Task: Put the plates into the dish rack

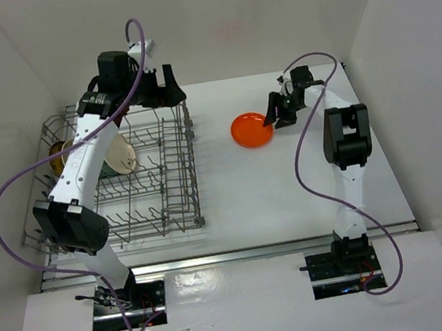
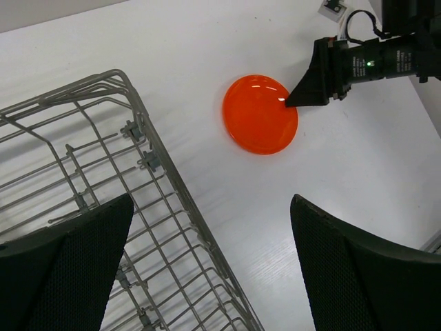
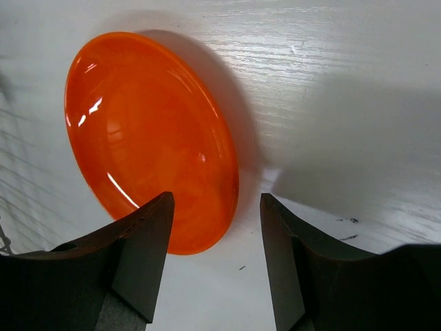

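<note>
My right claw (image 3: 215,205) hangs with its fingers parted at the right rim of the orange plate (image 3: 145,138) and grips nothing. The plate lies flat on the white bench (image 3: 358,83), apart from the dish rack (image 1: 193,169) and to its right. My left claw (image 2: 211,207), spread wide and empty, hovers over the rack's far right corner. A cream plate (image 1: 119,157) and a brown-yellow plate (image 1: 58,151) stand inside the rack.
</note>
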